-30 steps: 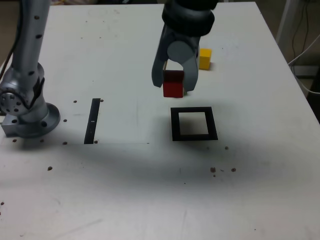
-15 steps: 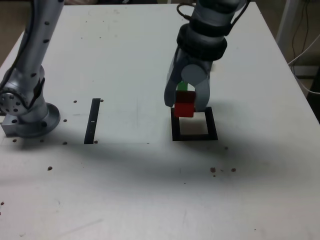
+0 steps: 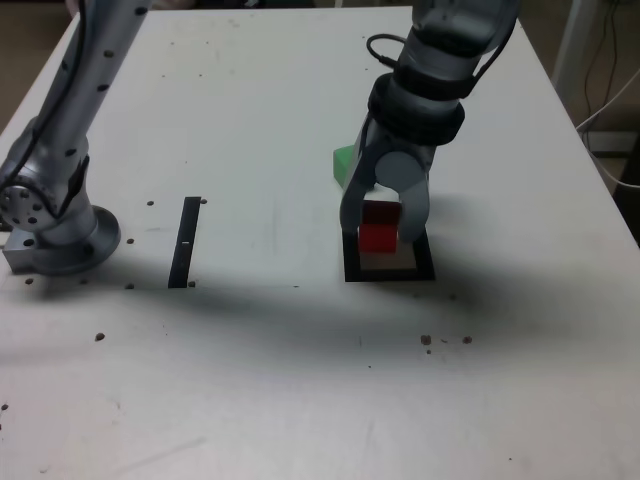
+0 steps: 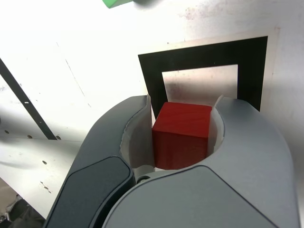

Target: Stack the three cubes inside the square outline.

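Hand grips red cube over square outline.

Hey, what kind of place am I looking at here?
Probably a robotics lab bench: a bare white table with a bolted-down arm, a gripper holding a red cube over a black square outline, and cables at the exterior view's right.
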Controlling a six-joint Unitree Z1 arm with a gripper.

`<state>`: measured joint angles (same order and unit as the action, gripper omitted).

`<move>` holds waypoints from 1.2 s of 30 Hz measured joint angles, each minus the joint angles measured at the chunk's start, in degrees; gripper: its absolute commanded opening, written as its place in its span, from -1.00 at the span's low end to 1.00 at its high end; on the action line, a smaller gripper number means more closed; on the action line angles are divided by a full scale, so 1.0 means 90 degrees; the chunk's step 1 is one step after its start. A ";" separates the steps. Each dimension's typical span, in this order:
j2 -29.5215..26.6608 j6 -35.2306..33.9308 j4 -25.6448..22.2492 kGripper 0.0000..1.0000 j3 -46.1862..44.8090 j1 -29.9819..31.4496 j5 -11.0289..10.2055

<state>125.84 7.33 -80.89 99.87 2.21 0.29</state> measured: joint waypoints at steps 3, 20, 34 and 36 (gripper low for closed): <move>0.0085 0.0022 0.0040 -0.29 0.0000 -0.0029 0.0023; 0.0117 0.0192 0.0270 0.99 -0.0246 -0.0145 0.0150; -0.0155 0.0212 0.0270 0.99 -0.0313 -0.0177 -0.0033; -0.0276 0.0212 0.0181 0.99 -0.0313 -0.0182 -0.0113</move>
<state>123.36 9.24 -79.26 97.05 0.57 -0.73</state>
